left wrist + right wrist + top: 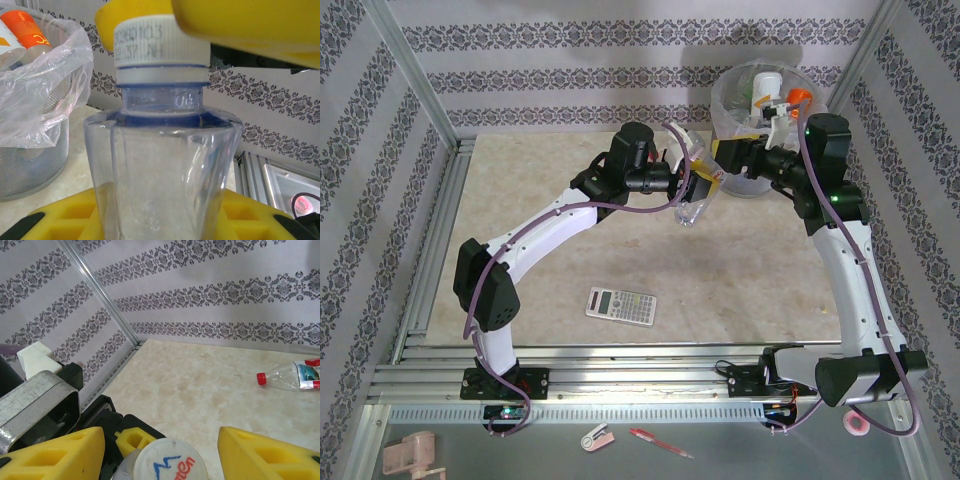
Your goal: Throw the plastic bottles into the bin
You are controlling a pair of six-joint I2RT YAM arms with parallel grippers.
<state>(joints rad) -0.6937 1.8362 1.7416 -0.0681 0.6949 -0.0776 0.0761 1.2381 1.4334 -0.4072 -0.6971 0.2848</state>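
Left gripper (157, 218) is clamped on the body of a clear bottle (160, 165), holding it up off the table just right of the middle, just beside the bin (725, 92). Right gripper (161, 435) sits over the top of that same bottle with a yellow finger on each side of the white cap (170, 462). From its own wrist camera we see gaps on both sides, so we'd call it parted around the cap, not gripping it.

So we reckon we're mid hand-off: left has brought the bottle across, and right is lining up to take it by the cap for the last bit into the bin. The bin already has a few bottles inside its plastic liner.

Next move, as we see it: right needs to close squarely on the cap before left lets go, otherwise the bottle could tip or drop onto the table. Then it's a short lift over the rim and a release.

We're not done either way. Another bottle (290, 376) with a red cap is lying on the table. The calculator (620, 303) on the near side stays put.
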